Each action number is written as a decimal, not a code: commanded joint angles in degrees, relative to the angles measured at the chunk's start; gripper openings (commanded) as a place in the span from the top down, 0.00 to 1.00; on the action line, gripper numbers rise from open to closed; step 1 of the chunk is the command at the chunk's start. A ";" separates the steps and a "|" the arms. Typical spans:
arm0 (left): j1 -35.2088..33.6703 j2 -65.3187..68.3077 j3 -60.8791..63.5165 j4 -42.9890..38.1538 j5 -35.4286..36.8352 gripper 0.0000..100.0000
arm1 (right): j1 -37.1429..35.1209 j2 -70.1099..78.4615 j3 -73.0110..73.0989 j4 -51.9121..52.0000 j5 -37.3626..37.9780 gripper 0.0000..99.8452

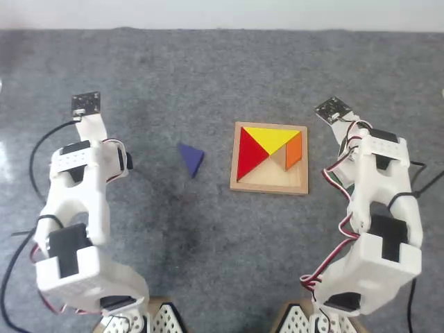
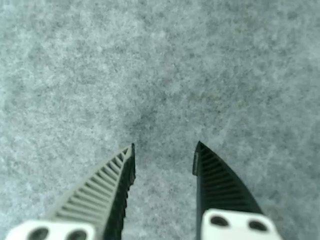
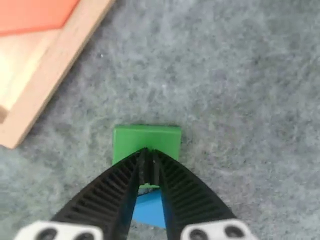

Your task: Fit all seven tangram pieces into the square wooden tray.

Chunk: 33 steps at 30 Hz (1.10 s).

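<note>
On the table (image 1: 208, 76): a grey, felt-like surface carries everything. The square wooden tray (image 1: 269, 189) lies flat a little right of the table's middle, between the two arms and nearer the right one.
Inside the tray: a red triangle (image 1: 248, 154) sits along the left wall, a yellow triangle (image 1: 272, 137) along the far wall, and an orange piece (image 1: 294, 150) against the right wall; the three meet edge to edge. The strip of floor along the near wall shows bare wood. A small pale patch between red and orange cannot be told apart from the floor.
Left of the tray: a dark blue triangle (image 1: 191, 158) lies flat on the table, apart from the tray, between it and the left arm (image 1: 76, 194).
By a tray corner: a green square (image 3: 147, 137) lies flat on the table, near the rim but not touching it. A light blue piece (image 3: 150, 210) lies just beside it, partly hidden under the fingers.
Left tool: the left gripper (image 2: 164, 150) hangs over plain grey surface toward the table's left edge, its fingers spread apart.
Right tool: the right gripper (image 3: 148, 157) has its fingers pressed together, tips above the green square's edge; whether they touch it cannot be told.
Right side: the right arm (image 1: 378, 201) stands by the table's right edge, just beside the tray.
</note>
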 commanded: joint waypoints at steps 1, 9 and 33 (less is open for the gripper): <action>0.35 -0.44 -0.22 -1.05 -0.35 0.81 | -2.15 -1.80 -2.20 7.16 -3.87 0.87; 0.44 -0.44 -0.22 -1.05 -0.44 0.81 | -8.48 -11.47 -0.79 15.25 -9.76 0.74; 0.44 -0.44 -0.13 -1.05 -0.35 0.81 | -3.30 4.35 -6.59 6.81 -9.76 0.92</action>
